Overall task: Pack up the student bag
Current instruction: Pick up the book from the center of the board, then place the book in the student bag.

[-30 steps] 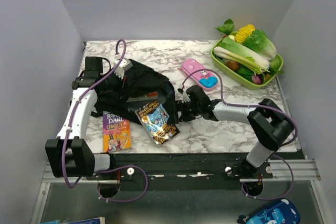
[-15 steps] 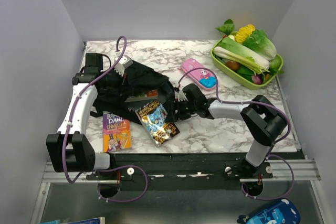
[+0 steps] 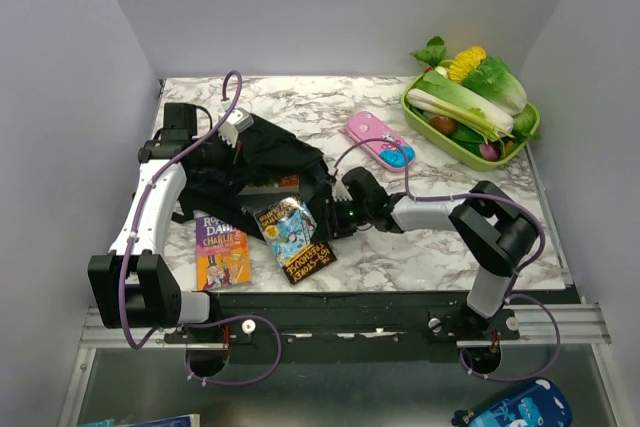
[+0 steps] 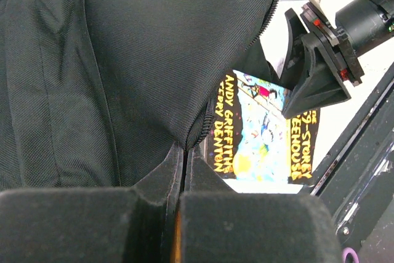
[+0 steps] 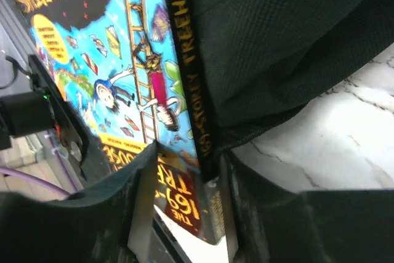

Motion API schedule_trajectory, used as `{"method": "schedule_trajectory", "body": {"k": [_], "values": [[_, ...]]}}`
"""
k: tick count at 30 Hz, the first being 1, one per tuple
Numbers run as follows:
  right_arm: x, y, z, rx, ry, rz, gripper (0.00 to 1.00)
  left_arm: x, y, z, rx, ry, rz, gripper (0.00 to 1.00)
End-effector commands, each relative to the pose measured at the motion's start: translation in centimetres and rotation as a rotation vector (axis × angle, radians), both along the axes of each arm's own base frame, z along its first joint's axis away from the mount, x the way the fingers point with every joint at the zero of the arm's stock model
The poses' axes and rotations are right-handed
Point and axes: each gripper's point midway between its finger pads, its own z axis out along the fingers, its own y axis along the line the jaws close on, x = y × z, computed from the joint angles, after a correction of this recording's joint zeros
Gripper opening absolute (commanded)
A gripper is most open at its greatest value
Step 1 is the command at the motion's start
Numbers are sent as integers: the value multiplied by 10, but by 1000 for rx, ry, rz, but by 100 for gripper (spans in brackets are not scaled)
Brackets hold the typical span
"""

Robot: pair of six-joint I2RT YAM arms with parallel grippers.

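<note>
The student bag [image 3: 250,162] is a black fabric backpack lying left of centre, its zipped mouth facing the near right. My left gripper [image 3: 243,147] is shut on the bag's edge by the zipper, with black cloth [image 4: 123,60] pinched at its tips [image 4: 183,158]. A colourful treehouse book [image 3: 293,237] lies tilted at the bag's mouth, its top end uncovered. My right gripper [image 3: 325,222] is shut on the book's lower corner: cover and spine [image 5: 123,78] sit between its fingers [image 5: 188,164], with bag fabric [image 5: 277,41] just beside.
A purple and orange Roald Dahl book [image 3: 222,250] lies flat at the near left beside the bag. A pink pencil case [image 3: 380,140] rests behind my right arm. A green tray [image 3: 428,131] of vegetables stands at the far right. Walls close in on three sides.
My right gripper has moved left toward the bag and closed its fingers onto the treehouse book. The book has shifted left and turned. The left arm has held still.
</note>
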Motion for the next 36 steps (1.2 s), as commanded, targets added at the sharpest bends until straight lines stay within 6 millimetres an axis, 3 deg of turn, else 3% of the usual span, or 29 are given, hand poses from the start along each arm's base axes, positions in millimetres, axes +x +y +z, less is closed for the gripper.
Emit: {"method": "schedule_trajectory", "body": {"k": [1, 3, 5, 8, 11, 12, 16, 22, 23, 25, 26, 31, 33, 36], "values": [[-14, 3, -17, 17, 75, -7, 32, -7, -9, 5, -32, -30, -52, 0], [-10, 4, -13, 52, 36, -24, 5, -6, -6, 0, -8, -32, -36, 0], [-12, 3, -10, 78, 29, -37, 1, -6, -4, -3, 7, -29, -33, 0], [-12, 7, 0, 127, 7, -25, 1, -7, -4, -1, 5, -30, -35, 0], [-12, 10, 25, 198, -42, -14, 1, -8, -4, 0, 6, -38, -33, 0], [-12, 11, 45, 246, -85, -5, 1, -8, -4, -2, 6, -34, -32, 0], [-6, 8, 86, 301, -216, -6, 1, -11, -4, -4, 3, -32, -35, 0], [34, 7, 79, 241, -196, -99, 1, -12, -6, 1, -6, -25, -44, 0], [48, 9, 82, 240, -192, -130, 1, -14, -6, 3, -5, -32, -47, 0], [57, 10, 77, 208, -123, -159, 1, -16, -6, 2, -1, -40, -52, 0], [61, 10, 65, 180, -73, -167, 1, -17, -6, 5, -2, -53, -54, 0], [75, 29, 81, 212, 93, -186, 1, -23, -10, 7, -18, -57, -86, 0], [80, 34, 86, 222, 119, -201, 1, -24, -12, 8, -24, -63, -102, 0], [98, 44, 109, 273, 74, -237, 1, -29, -13, 6, -27, -46, -123, 0]]}}
